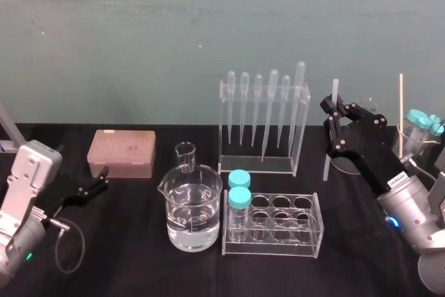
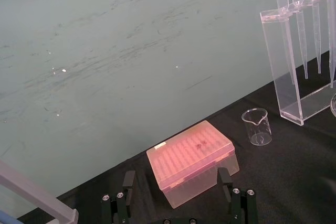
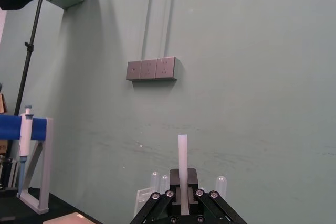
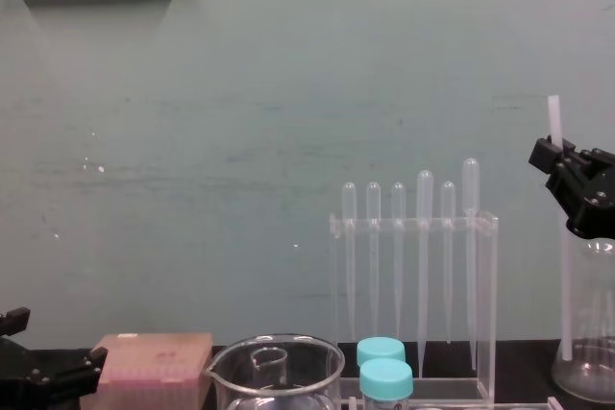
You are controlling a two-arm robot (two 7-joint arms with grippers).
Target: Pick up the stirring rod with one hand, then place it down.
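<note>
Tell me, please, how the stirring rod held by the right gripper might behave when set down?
Probably stiff: the stirring rod stands straight in the right gripper. Thin and uniform, it may roll on the table. Looks smooth, perhaps slippery.

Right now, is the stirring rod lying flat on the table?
No, the stirring rod stands nearly upright, clamped in the right hand, while the left hand sits idle far to the left.

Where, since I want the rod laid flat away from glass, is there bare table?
Best bare table: front left, bordered by the pink tip box, the large beaker and the parked left gripper. A narrower strip runs in front of the tube rack. Crowded around the pipette stand, beside which the right gripper holds the stirring rod.
</note>
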